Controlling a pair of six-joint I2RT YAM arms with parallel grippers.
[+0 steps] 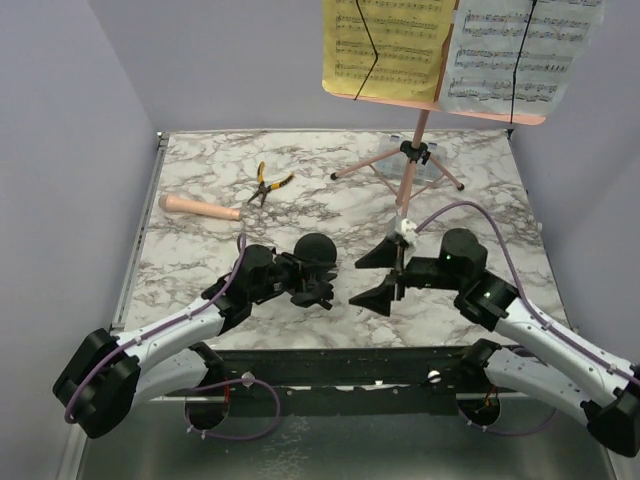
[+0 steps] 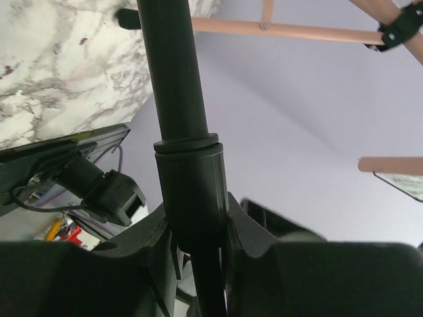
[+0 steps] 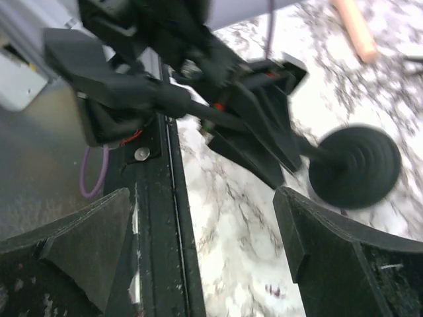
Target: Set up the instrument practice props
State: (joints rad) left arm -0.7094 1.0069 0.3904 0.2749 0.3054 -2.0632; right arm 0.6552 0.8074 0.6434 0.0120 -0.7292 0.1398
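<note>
Our left gripper [image 1: 310, 283] [image 2: 195, 238] is clenched on the mic stand [image 1: 318, 252] [image 2: 182, 99] [image 3: 355, 165]. In the left wrist view its fingers [image 2: 149, 247] press both sides of the black pole, just below the collar where the thinner tube meets the thicker one. The stand is tipped well off vertical. Its round base lies on the far side of the gripper, over the marble table [image 1: 200, 290] [image 3: 231, 218]. We cannot tell whether the base's rim touches the table.

Our right gripper [image 1: 378, 277] [image 3: 205, 257] is spread wide and grasps nothing, and its fingers [image 3: 344, 257] frame bare marble. It sits just right of the left gripper, near it but apart, and faces toward it.

Farther out, the microphone [image 1: 200, 207] [image 3: 357, 30] lies on its side at the table's left, well apart from both grippers. The pliers [image 1: 268, 183] lie near its right end, not touching it.

At the far right the music stand [image 1: 412, 170] [image 2: 284, 30] is upright on its tripod legs. On its desk the yellow sheet [image 1: 385, 45] is to the left and the white sheet [image 1: 515, 55] to the right, with a thin black line crossing each.
</note>
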